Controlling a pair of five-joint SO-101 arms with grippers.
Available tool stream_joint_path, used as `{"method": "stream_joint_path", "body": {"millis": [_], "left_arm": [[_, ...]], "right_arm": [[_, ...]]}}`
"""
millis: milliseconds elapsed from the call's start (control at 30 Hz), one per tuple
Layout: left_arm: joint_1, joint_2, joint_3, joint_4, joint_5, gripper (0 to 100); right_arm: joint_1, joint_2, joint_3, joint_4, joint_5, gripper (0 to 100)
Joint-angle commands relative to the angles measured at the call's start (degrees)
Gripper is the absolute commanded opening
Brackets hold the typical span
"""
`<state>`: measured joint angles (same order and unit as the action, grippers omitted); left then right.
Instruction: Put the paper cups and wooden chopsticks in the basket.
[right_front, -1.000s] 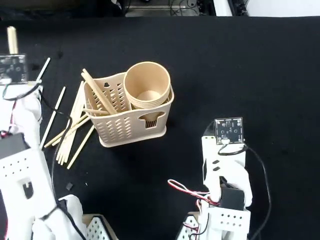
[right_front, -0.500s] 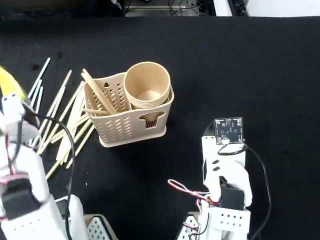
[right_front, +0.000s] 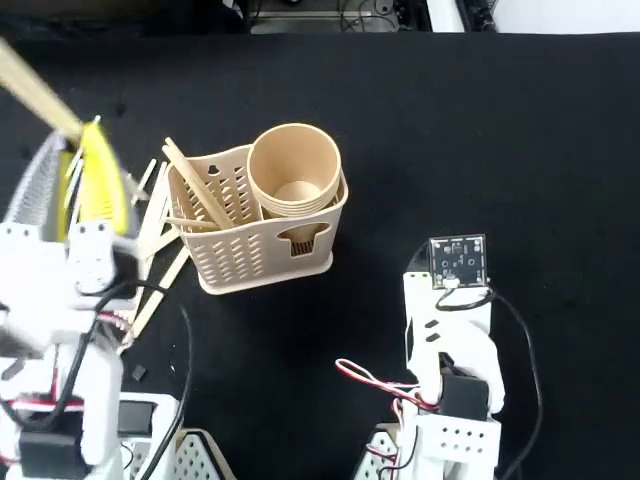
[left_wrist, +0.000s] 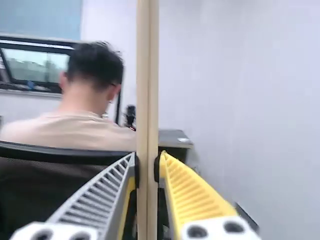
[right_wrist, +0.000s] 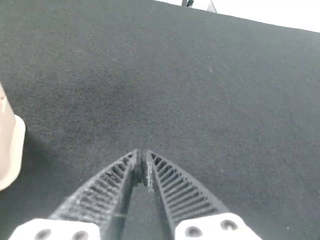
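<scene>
Left wrist view: chopstick (left_wrist: 147, 75) clamped in left tool (left_wrist: 147, 159), both ends cut off.

Overhead camera plus two wrist cameras

The high view looks steeply down on the black counter (right_front: 480, 130), with the basket (right_front: 265, 225) left of centre. The left wrist view faces level into the room, close past its jaws on the chopstick (left_wrist: 147, 100) that the high view shows at upper left. The right wrist view skims low over the counter and catches the basket's foot.
</scene>
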<state>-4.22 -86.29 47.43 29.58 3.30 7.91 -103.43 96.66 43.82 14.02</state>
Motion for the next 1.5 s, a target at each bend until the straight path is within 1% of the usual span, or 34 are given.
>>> {"method": "stream_joint_path", "body": {"millis": [0,100,167,400,567,667,733,800,867,1000,1133,1200,1267,1300,1367,1467], "left_arm": [[6.6,3.4,-2.0,0.5,2.1,3],[8.6,4.9,-1.7,1.2,6.6,3],[8.6,5.8,-1.0,1.1,8.1,3],[8.6,7.0,5.1,0.4,8.4,3],[8.8,6.7,10.9,-3.4,8.4,3],[8.9,6.6,13.1,-3.3,8.2,3],[8.6,6.5,13.1,-0.9,8.2,9],[8.8,6.5,10.8,4.4,8.4,16],[9.0,6.5,7.9,9.2,8.5,20],[8.5,6.5,4.1,13.6,8.3,20],[8.3,6.5,3.3,14.2,8.2,20],[5.7,6.5,1.9,14.3,8.4,20],[0.4,6.6,-1.4,16.0,8.1,20],[-3.1,7.1,-4.1,18.3,7.5,20],[-10.1,8.5,-10.2,24.2,2.3,20],[-16.4,15.4,-19.4,32.9,-3.6,20]], "right_arm": [[-0.4,-3.7,-0.2,-0.6,0.0,2.1],[-0.4,-3.7,-0.2,-0.6,0.0,2.1],[-0.4,-3.7,-0.2,-0.6,0.0,2.1],[-0.4,-3.7,-0.2,-0.6,0.0,2.1],[-0.4,-3.7,-0.2,-0.6,0.0,2.1],[-0.4,-3.7,-0.2,-0.6,0.0,2.1],[-0.4,-3.7,-0.2,-0.6,0.0,2.1],[-0.4,-3.7,-0.2,-0.6,0.0,2.1],[-0.4,-3.7,-0.2,-0.6,0.0,2.1],[-0.4,-3.7,-0.2,-0.6,0.0,2.1],[-0.4,-3.7,-0.2,-0.6,0.0,2.1],[-0.4,-3.7,-0.2,-0.6,0.0,2.1],[-0.4,-3.7,-0.2,-0.6,0.0,2.1],[-0.4,-3.7,-0.2,-0.6,0.0,2.1],[-0.4,-3.7,-0.2,-0.6,0.0,2.1],[-0.4,-3.7,-0.2,-0.6,0.0,2.1]]}}
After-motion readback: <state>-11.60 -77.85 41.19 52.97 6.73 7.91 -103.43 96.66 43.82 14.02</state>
